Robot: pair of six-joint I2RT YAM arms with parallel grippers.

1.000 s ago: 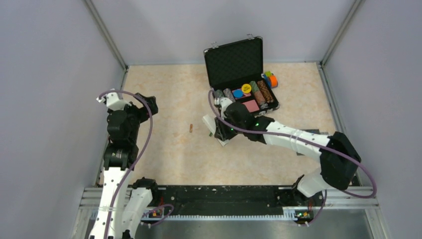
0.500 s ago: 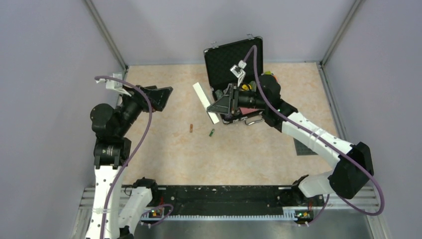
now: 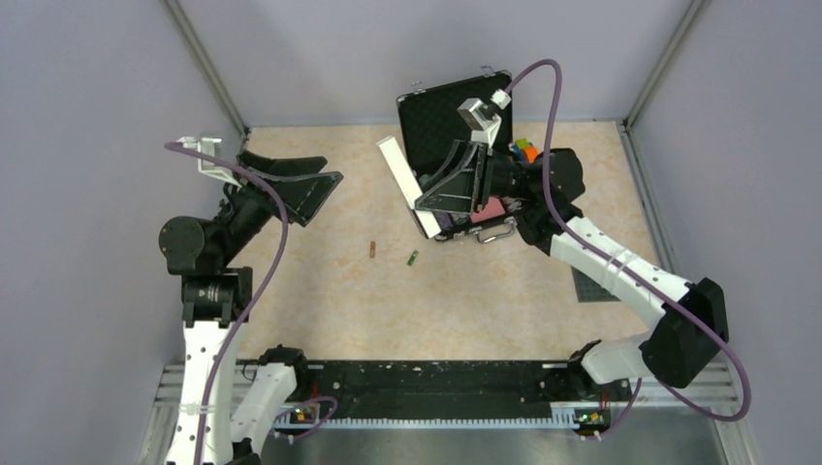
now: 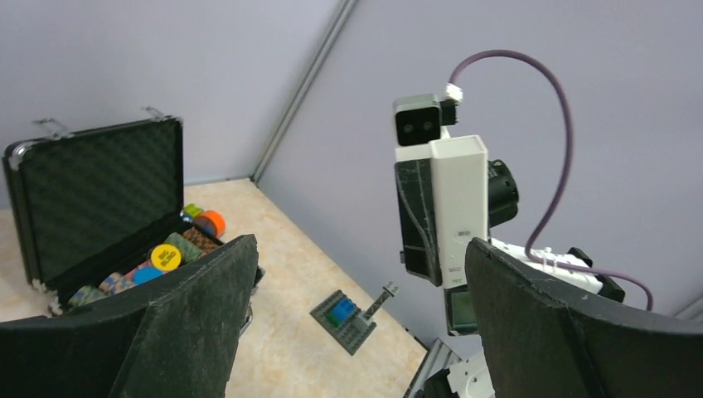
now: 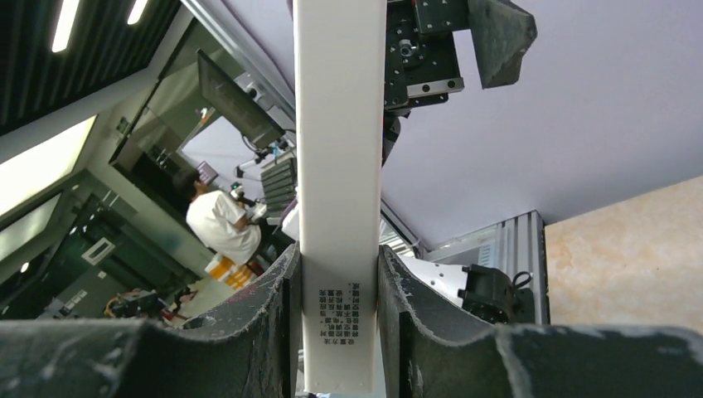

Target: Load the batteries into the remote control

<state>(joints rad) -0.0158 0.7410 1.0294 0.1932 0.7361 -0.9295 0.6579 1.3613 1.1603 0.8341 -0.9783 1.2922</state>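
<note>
The top camera is looking steeply down from 6 o'clock, far off, taking in the whole table [image 3: 320, 291]. The left wrist camera is facing 2 o'clock through the left pincer [image 4: 361, 249], sharing the black case [image 4: 91, 199] and the remote control [image 4: 458, 207] with the top view. The right wrist camera is peering along that remote, very near, toward roughly 8 o'clock.

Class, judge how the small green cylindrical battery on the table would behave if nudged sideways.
Lying on its side on the smooth beige table, the small green cylindrical battery would probably roll. Being tiny, it is likely light and easily flicked away.
</note>
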